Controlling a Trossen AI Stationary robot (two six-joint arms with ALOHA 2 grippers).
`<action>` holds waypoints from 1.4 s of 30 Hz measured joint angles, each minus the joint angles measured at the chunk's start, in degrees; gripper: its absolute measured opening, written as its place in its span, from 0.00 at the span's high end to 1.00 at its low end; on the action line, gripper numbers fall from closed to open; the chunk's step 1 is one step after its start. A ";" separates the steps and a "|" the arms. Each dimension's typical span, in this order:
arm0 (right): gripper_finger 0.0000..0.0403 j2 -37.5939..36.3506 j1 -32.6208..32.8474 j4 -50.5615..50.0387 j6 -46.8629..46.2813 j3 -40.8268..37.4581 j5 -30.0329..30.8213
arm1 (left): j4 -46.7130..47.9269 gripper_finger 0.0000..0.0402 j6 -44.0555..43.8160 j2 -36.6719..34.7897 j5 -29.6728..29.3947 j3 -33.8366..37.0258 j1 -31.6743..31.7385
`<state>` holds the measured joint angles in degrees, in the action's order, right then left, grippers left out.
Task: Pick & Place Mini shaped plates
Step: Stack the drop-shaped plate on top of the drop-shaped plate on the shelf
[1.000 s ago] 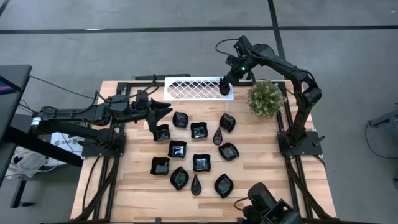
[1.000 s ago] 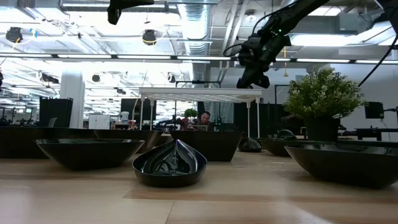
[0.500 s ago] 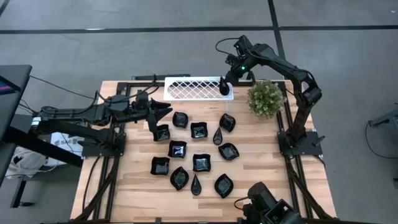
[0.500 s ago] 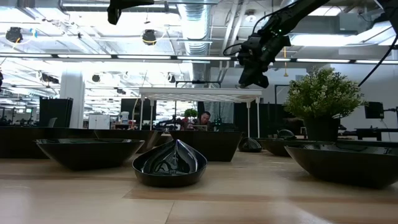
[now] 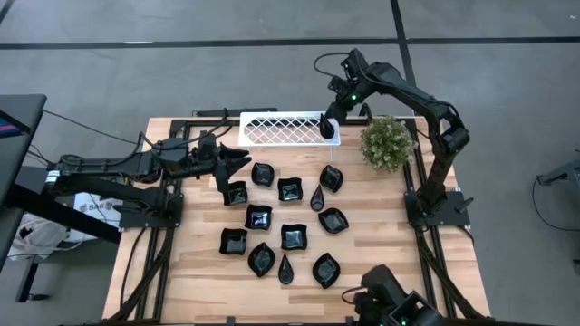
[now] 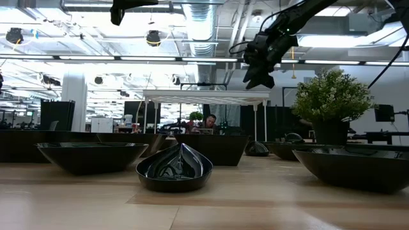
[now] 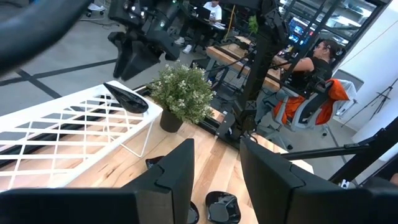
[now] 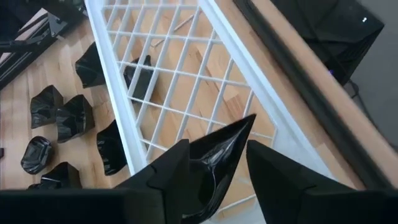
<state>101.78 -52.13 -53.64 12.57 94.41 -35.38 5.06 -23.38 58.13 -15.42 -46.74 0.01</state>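
Right gripper [image 5: 328, 123] now parted, teardrop plate [image 7: 127, 98] on white lattice tray [image 5: 272, 129].

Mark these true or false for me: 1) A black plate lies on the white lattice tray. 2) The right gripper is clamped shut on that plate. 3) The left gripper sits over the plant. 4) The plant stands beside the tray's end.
1) True: a leaf-shaped plate lies on the white lattice tray.
2) False: the right gripper is open above the plate, its fingers spread either side.
3) False: the left gripper waits at the table's left side, near the loose plates.
4) True: the plant stands just past the tray's right end.
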 joint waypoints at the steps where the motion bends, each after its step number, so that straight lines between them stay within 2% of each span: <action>1: 0.61 -0.63 0.15 0.74 0.01 0.37 0.39 | -0.01 0.67 0.00 0.00 0.00 0.00 -0.03; 8: 0.61 -9.21 3.81 10.71 -4.00 0.88 13.85 | 0.05 0.67 0.00 -1.21 0.19 0.04 -0.17; 15: 0.63 -18.35 9.33 15.78 -7.88 0.90 14.56 | -0.06 0.67 0.57 -4.61 0.52 0.04 -3.50; 18: 0.63 -21.14 12.93 16.20 -8.08 0.90 17.00 | -0.03 0.67 1.93 -5.92 0.47 0.04 -5.95; 22: 0.62 -22.69 17.93 15.99 -9.47 0.90 22.58 | -0.02 0.67 3.81 -7.05 0.49 0.04 -9.92; 30: 0.63 -21.92 26.70 15.76 -13.18 0.74 28.94 | -0.08 0.67 6.09 -9.43 0.46 0.09 -15.96; 35: 0.65 -20.97 32.20 15.84 -15.60 0.72 31.10 | -4.32 0.67 6.60 -15.21 0.47 5.10 -17.35; 42: 0.67 -20.91 40.24 15.35 -19.03 0.59 37.27 | -13.47 0.67 1.80 -27.39 0.44 17.77 -17.34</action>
<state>80.87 -11.89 -38.29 -6.46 95.00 1.89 -8.41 -21.57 30.74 -14.98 -28.97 -17.33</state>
